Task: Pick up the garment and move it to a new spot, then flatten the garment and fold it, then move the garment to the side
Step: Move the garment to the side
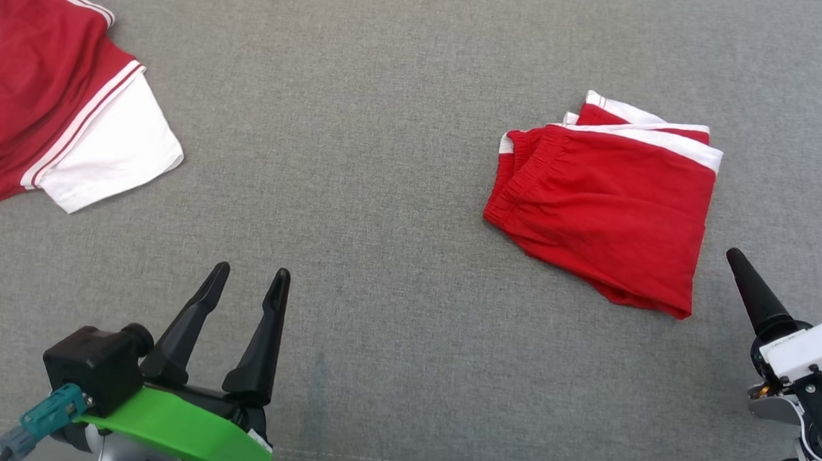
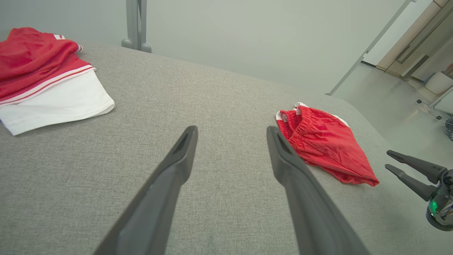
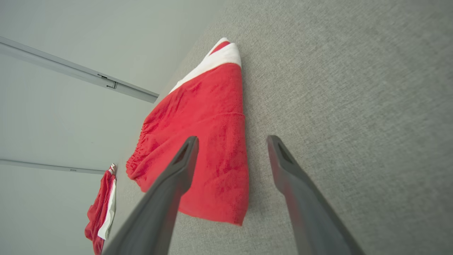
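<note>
- Toward the right edge of the grey cushion [image 1: 388,149] lie the red shorts [image 1: 604,208], folded flat, with the waistband facing the middle.
- The left gripper [image 1: 252,271] hangs over the near edge, jaws wide apart and holding nothing. The right gripper [image 2: 389,159] sits near the shorts' near right corner, equally wide and empty.
- The shorts look finished, so the rumpled red-and-white shirt [image 1: 51,104] at the far left corner seems next.
- To lift it well, pinch the shirt near the white sleeve and raise it clear before carrying it to the middle.
- Nothing blocks that path, but keep the right arm off the folded shorts.
</note>
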### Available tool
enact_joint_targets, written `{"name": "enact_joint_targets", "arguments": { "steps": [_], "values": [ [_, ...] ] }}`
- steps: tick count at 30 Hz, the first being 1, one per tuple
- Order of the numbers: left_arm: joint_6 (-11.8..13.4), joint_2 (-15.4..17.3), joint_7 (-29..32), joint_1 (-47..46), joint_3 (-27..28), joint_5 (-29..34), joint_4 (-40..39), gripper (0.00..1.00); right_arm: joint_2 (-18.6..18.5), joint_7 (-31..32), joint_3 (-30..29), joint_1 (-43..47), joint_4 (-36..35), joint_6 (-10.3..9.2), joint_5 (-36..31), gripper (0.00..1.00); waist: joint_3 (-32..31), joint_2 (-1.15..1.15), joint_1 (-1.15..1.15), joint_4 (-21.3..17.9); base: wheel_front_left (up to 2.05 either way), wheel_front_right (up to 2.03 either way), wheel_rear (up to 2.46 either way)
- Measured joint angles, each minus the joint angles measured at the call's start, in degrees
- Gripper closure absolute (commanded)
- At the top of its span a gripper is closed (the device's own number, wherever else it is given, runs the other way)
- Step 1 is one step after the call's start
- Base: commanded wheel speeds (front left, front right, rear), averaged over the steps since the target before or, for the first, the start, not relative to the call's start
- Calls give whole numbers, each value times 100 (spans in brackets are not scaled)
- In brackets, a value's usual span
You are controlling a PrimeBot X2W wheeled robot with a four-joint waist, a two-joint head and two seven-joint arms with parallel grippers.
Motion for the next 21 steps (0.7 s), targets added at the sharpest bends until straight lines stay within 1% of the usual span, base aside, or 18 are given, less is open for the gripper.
{"name": "enact_joint_targets", "arguments": {
  "steps": [9,18,19,20,21],
  "values": [
    [0,10,49,-50,2,75,-93,0,21,2,-47,-414,268,55,107,0,300,0,0,247,0,0,0],
    [0,-18,48,-226,-21,79,-36,0,127,3,-42,-790,604,212,210,0,511,0,0,557,0,0,0],
    [1,-23,48,-235,-19,79,-32,0,126,10,-25,-821,627,212,209,12,524,0,0,589,0,0,0],
    [0,-25,47,-238,-15,79,-29,0,126,11,-13,-865,652,215,208,52,537,0,0,619,0,0,0],
    [0,-31,44,-238,-13,79,-22,0,123,11,-10,-909,667,246,208,70,550,0,0,648,0,0,0]
  ]
}}
